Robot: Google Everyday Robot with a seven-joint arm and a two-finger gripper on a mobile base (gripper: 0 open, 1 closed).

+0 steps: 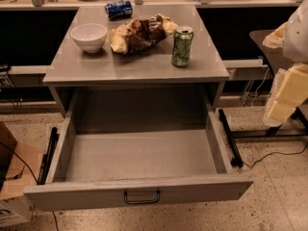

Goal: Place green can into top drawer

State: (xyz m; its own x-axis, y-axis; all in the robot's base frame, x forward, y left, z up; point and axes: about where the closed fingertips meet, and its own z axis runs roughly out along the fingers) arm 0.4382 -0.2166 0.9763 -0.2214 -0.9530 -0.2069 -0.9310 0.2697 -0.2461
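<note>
The green can [183,46] stands upright on the grey cabinet top [96,66], near its right front corner. It has a green patterned body and a silver top with a pull tab. The top drawer [139,192] is pulled fully open below the cabinet top, with a dark loop handle [142,197] at the middle of its front panel. Its inside holds nothing. My gripper [279,110], pale yellow, hangs at the right edge of the view. It is well right of the can, beside the cabinet, and holds nothing that I can see.
A white bowl [89,36] sits at the left of the cabinet top, with a crumpled snack bag [139,32] in the middle. A blue can [119,9] lies on its side at the back. A cardboard box [12,177] stands on the floor at left, and cables [274,155] run across the floor at right.
</note>
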